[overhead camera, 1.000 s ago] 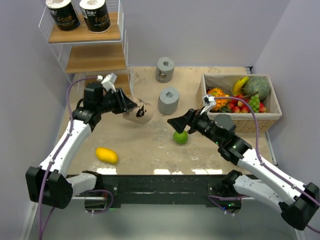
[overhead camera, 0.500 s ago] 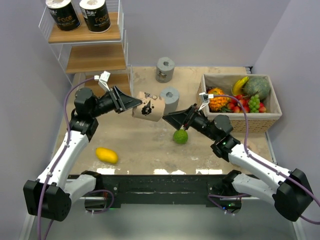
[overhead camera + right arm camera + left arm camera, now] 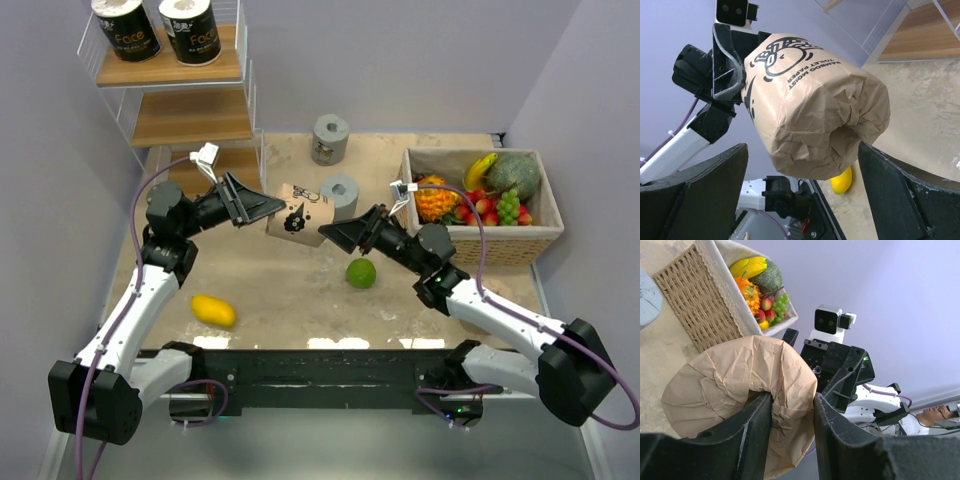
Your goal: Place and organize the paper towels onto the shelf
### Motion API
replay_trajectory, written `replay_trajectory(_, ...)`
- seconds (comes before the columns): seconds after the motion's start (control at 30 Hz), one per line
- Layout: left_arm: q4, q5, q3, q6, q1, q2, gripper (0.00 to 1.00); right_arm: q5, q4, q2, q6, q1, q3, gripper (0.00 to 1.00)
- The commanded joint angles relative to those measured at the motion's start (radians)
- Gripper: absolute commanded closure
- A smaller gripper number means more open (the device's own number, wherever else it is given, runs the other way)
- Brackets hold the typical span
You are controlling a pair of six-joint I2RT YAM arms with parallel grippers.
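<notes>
I am holding a tan paper-wrapped roll in the air over the middle of the sandy beige desk, lying on its side, with the left tool clamped on one end. One finger is sitting in the centre hollow and the other outside the wall, so the grip is biting on crumpled wrapper and soft paper rather than spanning the whole cylinder. I am bringing the right tool up to the opposite end with its jaws spread wide. In the right wrist view they are flanking the roll with a clear gap showing only on the left, touching nothing. I judge this to be a hand-over in mid-air, probably to get a firmer hold across the body before shelving. The wrapper is wrinkled kraft paper with black print, tucked into a dimple at the end. It will give under pressure, so I am expecting a gentle squeeze to suffice. The three-tier light wooden shelf with white wire frame is standing in the far left corner, with two black-wrapped rolls upright on its top board. Two grey paper-wrapped rolls are waiting on the desk behind the hand-over, one further back. A round green fruit is lying just below the right tool, clear of it.
</notes>
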Motion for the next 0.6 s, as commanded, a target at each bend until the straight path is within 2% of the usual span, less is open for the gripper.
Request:
replay_trajectory(0.0,0.081,0.029,0.023,-0.037,0.006,-0.022,0.58,-0.06,0.155,0.037,0.036,-0.005,0.053,0.06)
replay_trajectory(0.3,0.16,0.004,-0.093,-0.059,-0.019,-0.018,0.57,-0.104,0.283,0.111,0.087,-0.002,0.062,0.16)
replay_trajectory(0.43,0.177,-0.026,-0.129,-0.041,-0.031,-0.018,0.54,-0.112,0.272,0.12,0.078,-0.004,0.071,0.31)
replay_trajectory(0.47,0.162,-0.034,-0.13,-0.025,-0.031,-0.018,0.53,-0.104,0.236,0.116,0.067,-0.002,0.074,0.38)
replay_trajectory(0.53,0.09,-0.061,-0.119,0.03,-0.031,-0.013,0.39,-0.087,0.168,0.105,0.013,-0.002,0.093,0.46)
replay_trajectory(0.57,0.058,-0.074,-0.109,0.053,-0.031,-0.01,0.34,-0.066,0.077,0.096,-0.011,-0.004,0.1,0.5)
